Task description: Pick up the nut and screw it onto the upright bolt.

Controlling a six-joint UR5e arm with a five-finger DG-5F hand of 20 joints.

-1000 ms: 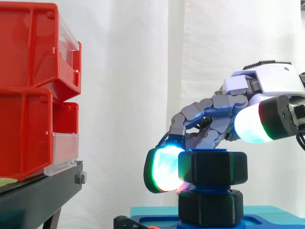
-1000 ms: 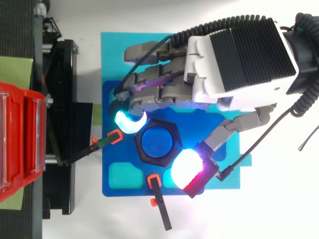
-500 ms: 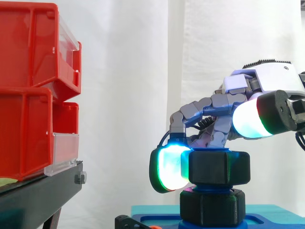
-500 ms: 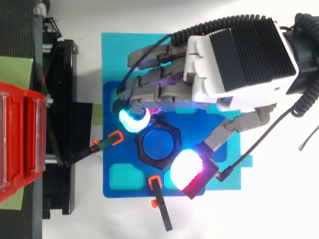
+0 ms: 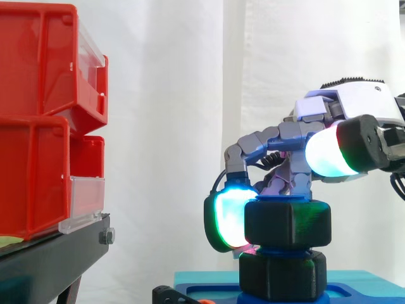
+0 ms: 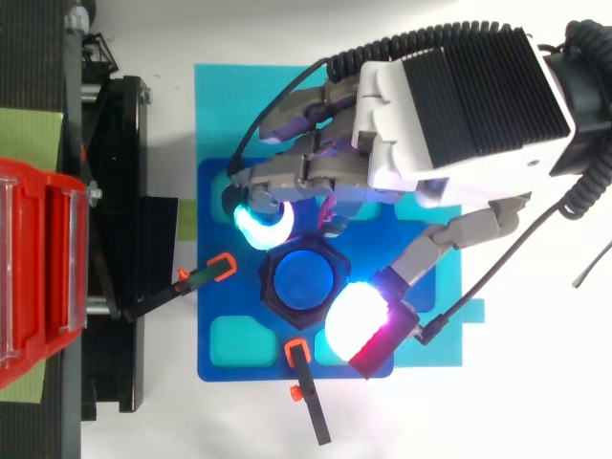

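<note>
The nut (image 5: pixel 288 221) is already picked up and sits on the upright bolt (image 6: pixel 304 277), above a second black hex piece (image 5: pixel 281 273). The hand (image 6: pixel 459 105) touches the nut with only one of its glowing pads (image 5: pixel 229 215). The thread depth is unclear, and further turns probably remain.

Red bins (image 5: pixel 38 69), black stand (image 5: pixel 57 256), white curtain (image 5: pixel 164 126)
</note>
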